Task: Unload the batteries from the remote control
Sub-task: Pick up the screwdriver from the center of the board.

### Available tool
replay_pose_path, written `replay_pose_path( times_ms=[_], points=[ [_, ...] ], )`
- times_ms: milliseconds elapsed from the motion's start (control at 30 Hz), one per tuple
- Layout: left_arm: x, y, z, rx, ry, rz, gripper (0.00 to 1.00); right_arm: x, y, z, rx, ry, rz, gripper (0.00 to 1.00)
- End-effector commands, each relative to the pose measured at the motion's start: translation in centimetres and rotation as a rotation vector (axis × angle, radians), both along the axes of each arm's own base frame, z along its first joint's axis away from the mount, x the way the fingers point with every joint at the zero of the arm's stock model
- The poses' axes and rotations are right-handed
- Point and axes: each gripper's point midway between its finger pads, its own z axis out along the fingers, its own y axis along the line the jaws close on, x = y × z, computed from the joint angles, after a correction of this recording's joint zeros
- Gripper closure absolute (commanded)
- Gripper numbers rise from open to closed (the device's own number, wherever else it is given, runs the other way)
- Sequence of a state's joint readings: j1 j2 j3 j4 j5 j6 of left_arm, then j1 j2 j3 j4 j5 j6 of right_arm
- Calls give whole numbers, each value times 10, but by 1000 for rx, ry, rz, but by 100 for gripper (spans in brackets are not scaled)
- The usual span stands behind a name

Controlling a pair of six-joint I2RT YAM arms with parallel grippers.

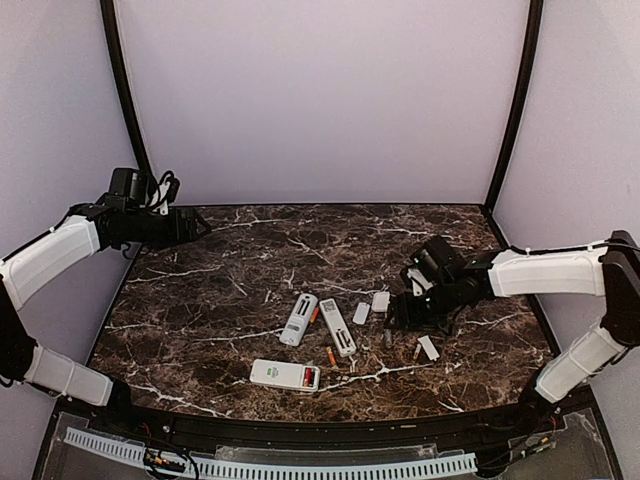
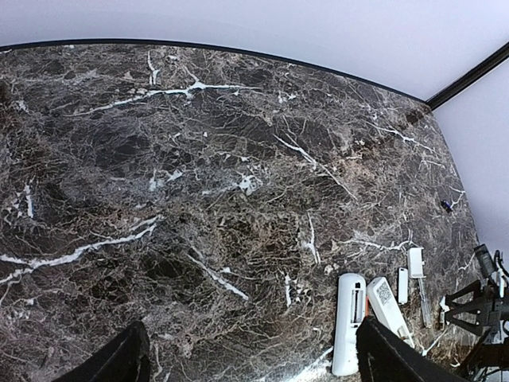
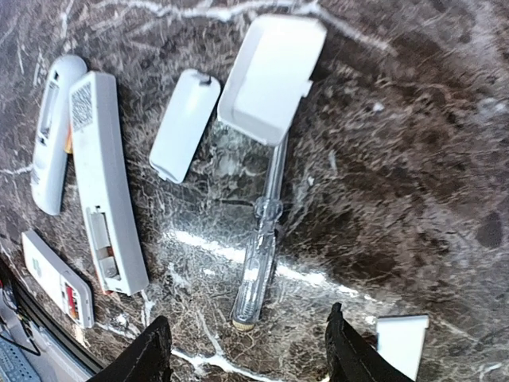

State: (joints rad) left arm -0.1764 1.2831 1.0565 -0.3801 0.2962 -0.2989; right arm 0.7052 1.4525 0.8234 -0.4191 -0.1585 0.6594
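Note:
Three white remotes lie near the table's front middle: one point(image 1: 298, 319) and a second point(image 1: 337, 326) side by side, a third point(image 1: 284, 375) nearer the edge. An orange battery point(image 1: 331, 355) lies loose between them, and another point(image 3: 69, 143) shows between the two side-by-side remotes. My right gripper point(image 1: 400, 310) is open low over the table. Its fingers point(image 3: 151, 354) straddle the butt end of a clear-handled screwdriver point(image 3: 258, 263) without touching it. My left gripper point(image 1: 195, 225) is open and held high at the back left, with nothing between its fingers point(image 2: 119, 362).
White cover plates lie around the screwdriver: a narrow one point(image 3: 184, 123), a wider one point(image 3: 270, 76) over the tool's tip, and a third point(image 3: 402, 342) beside my right finger. The dark marble table point(image 1: 200, 300) has black corner posts at the back.

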Motion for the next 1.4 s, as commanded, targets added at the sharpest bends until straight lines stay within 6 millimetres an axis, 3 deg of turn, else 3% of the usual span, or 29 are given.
replay_pose_path(
  times_ms=[0, 133, 667, 767, 1067, 1367],
  points=[
    [-3, 2, -7, 4, 13, 1, 11, 1, 17, -13, -59, 32, -33, 38],
    [-5, 0, -10, -7, 25, -5, 11, 1, 25, -19, -93, 52, -30, 44],
    [-6, 1, -10, -11, 34, 1, 11, 1, 25, -43, -224, 88, -41, 65],
    [-7, 0, -11, -13, 41, -2, 11, 2, 14, -46, -278, 80, -59, 73],
    [-7, -8, -10, -42, 41, -39, 12, 4, -6, -56, -368, 73, -74, 82],
    [-7, -9, -13, -44, 47, -44, 12, 11, -27, -56, -365, 70, -118, 95]
  ],
)
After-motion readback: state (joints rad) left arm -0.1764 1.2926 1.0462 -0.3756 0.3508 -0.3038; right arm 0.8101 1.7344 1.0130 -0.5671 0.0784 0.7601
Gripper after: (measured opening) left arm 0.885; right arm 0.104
